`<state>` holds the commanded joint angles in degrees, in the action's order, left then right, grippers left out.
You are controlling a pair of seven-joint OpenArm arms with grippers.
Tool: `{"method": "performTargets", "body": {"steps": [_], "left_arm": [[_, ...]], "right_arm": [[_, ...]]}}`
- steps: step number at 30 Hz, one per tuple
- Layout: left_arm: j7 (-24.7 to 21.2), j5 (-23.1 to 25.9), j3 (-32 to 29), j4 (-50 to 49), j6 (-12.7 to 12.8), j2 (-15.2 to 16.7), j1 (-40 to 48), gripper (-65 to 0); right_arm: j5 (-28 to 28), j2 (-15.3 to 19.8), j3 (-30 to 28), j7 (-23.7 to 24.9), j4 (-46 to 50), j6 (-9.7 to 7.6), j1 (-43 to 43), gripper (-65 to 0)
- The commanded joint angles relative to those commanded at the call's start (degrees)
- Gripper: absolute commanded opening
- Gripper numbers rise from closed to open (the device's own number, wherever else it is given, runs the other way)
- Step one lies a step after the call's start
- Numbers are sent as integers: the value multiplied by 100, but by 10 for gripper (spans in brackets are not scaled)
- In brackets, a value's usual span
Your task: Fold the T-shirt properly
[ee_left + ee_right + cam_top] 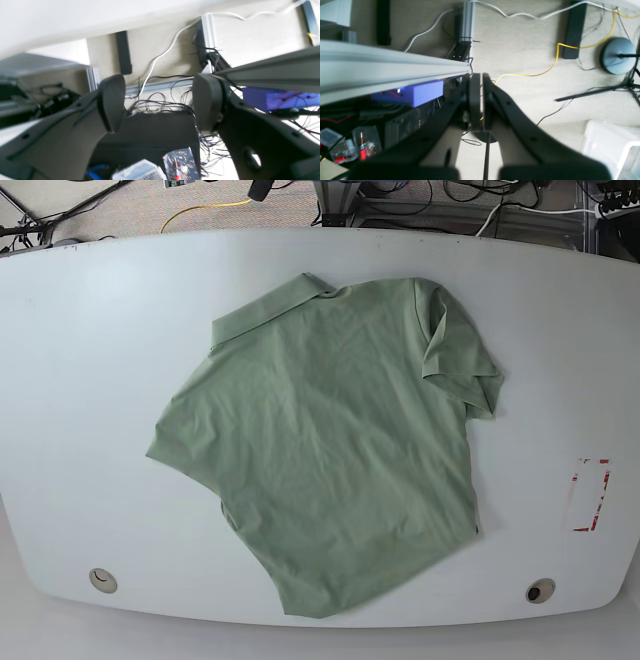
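Observation:
The T-shirt (330,435) is pale sage green and lies spread flat on the white table (80,380), skewed, with its collar toward the far edge and its hem toward the near edge. One sleeve is folded in at the right. Neither arm shows in the base view. The left gripper (157,102) is open and empty, pointing past the table edge at the floor. The right gripper (480,100) has its fingers pressed together with nothing between them, also over the floor. The shirt does not show in either wrist view.
A red-and-white marking (590,495) lies near the table's right edge. Two round holes (102,580) (540,591) sit near the front edge. Aluminium frame rails (395,67), cables, a purple box (420,93) and a clear bin (612,145) lie off the table.

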<state>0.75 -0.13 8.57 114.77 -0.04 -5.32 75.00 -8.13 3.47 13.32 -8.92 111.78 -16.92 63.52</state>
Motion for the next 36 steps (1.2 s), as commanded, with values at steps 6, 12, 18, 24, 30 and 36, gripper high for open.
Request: {"method": "performTargets", "body": {"steps": [6,12,18,24,30,36], "left_arm": [[0,-387,0,0,0,-334,-155,-253],[0,-378,0,0,0,-334,-234,-253],[0,-369,9,-18,18,-290,-419,-179],[0,-387,9,-9,18,-281,-533,-114],[0,-369,9,-9,18,-281,-647,-114],[202,-352,9,-88,18,-299,-981,-114]], "right_arm": [[9,-9,-18,-18,79,0,-598,-639],[9,211,-26,-844,114,-193,-1591,-636],[9,220,9,-1916,132,-897,-2576,-634],[9,185,-176,-2523,273,-1600,-3226,-457],[9,193,-835,-2576,369,-1829,-3473,-382],[35,387,-1881,-2576,334,-2048,-3754,-358]]}}
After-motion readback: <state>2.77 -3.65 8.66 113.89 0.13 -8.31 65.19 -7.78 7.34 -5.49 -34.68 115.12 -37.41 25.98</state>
